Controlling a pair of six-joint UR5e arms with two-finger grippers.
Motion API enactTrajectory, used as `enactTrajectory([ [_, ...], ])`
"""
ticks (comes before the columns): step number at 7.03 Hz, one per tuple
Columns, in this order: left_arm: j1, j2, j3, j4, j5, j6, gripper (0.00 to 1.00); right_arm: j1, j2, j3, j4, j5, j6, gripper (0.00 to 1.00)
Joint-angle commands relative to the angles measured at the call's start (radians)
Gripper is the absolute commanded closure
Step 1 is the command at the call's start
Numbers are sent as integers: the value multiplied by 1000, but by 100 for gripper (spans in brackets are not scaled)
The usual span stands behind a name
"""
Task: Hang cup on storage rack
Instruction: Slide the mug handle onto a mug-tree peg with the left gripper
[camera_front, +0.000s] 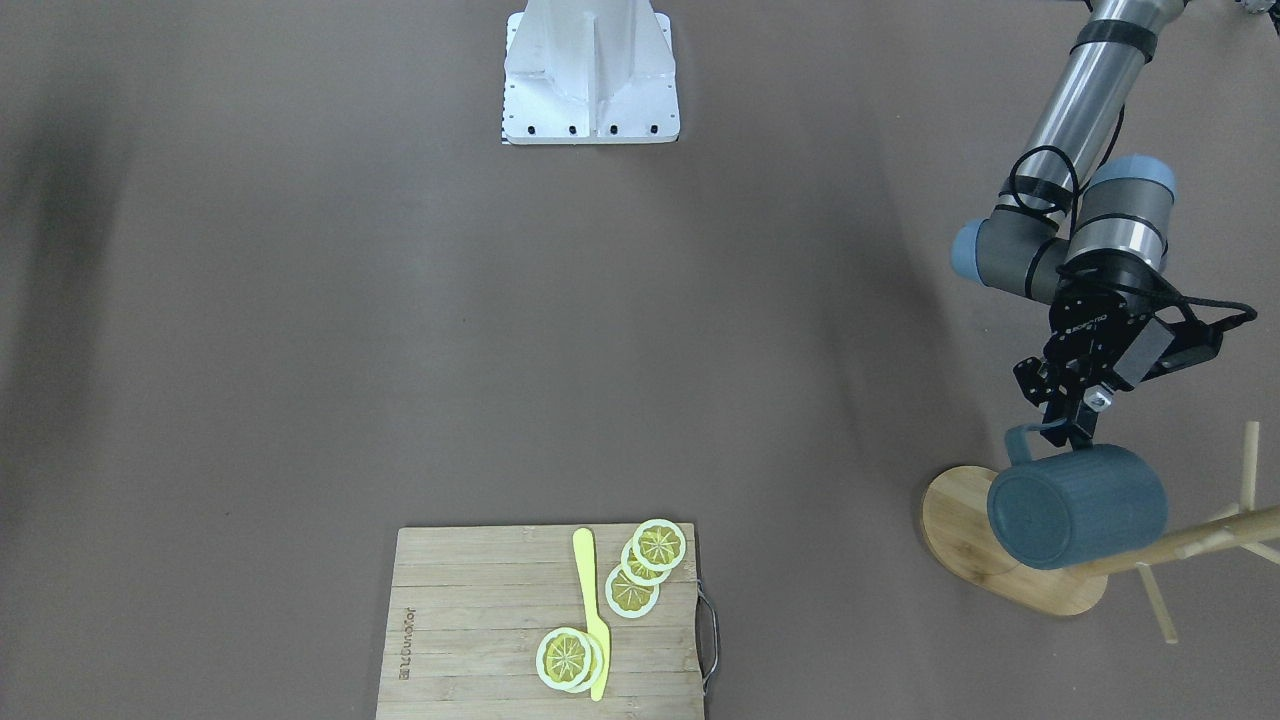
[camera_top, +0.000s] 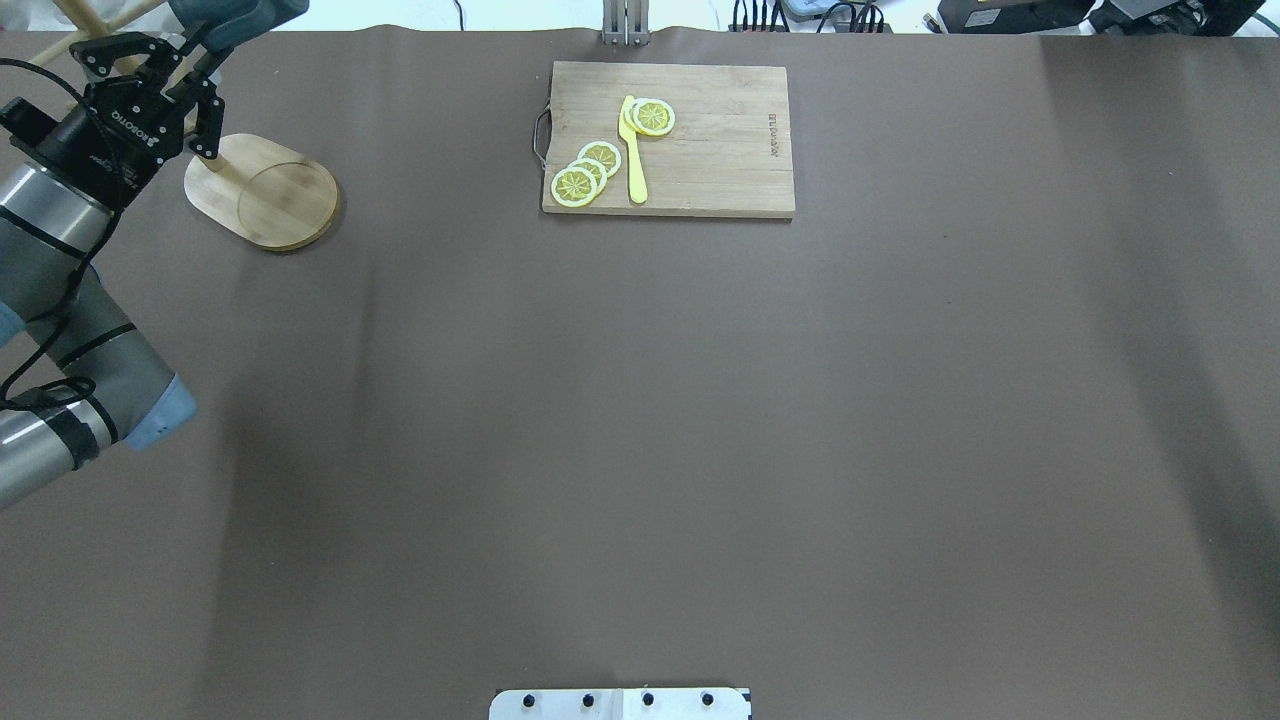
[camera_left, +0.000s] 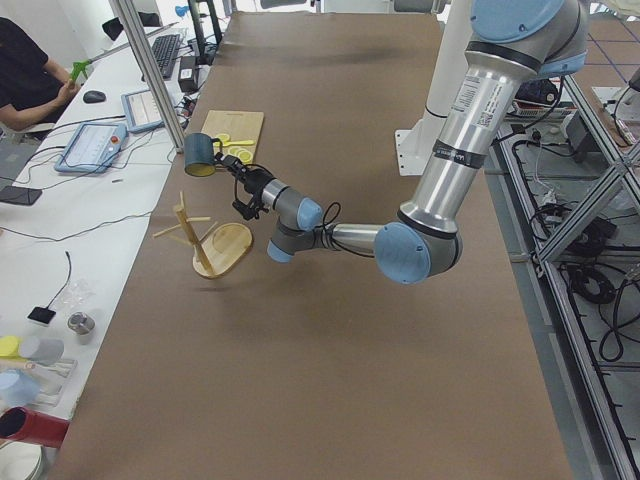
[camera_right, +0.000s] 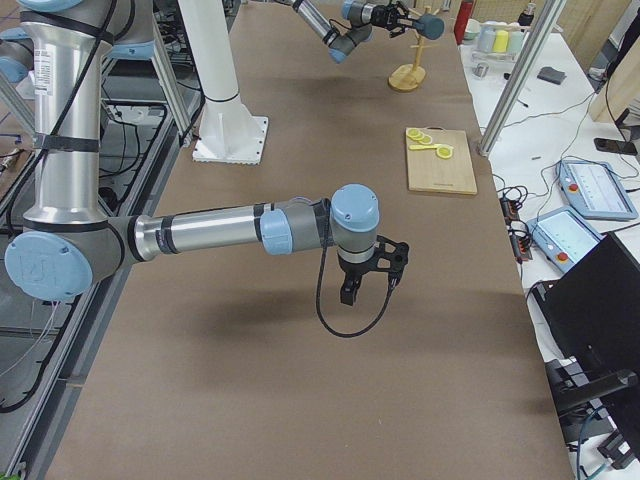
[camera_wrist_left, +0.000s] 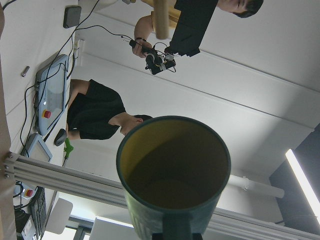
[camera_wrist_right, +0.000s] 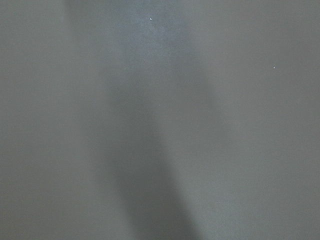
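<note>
Front view, right edge: left end effector (camera_front: 1070, 430) clamps the cup (camera_front: 1078, 508) by its handle. The cup is tipped sideways over the storage rack (camera_front: 955, 520) base, pole partly hidden. Overhead: cup cropped, upper left. Right side view: right end effector (camera_right: 370, 285) above tabletop (camera_right: 300, 400), centre; open.

overhead view cuts the cup (camera_top: 240, 12) off up top, storage rack (camera_front: 1200, 538) pegs run off the front view's right edge
</note>
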Motion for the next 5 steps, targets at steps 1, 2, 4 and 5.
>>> enactTrajectory([
  [1, -11, -1, 29, 4, 24, -47, 100, -1, 1, 0, 0, -2, 0, 0],
  [2, -20, -2, 48, 4, 24, -50, 100, -1, 1, 0, 0, -2, 0, 0],
  [4, -32, -1, 70, 6, 24, -63, 100, -1, 2, 5, 0, 0, 0, 0],
  [5, -34, 1, 73, 6, 24, -83, 100, 0, 2, 12, 0, -2, 0, 0],
])
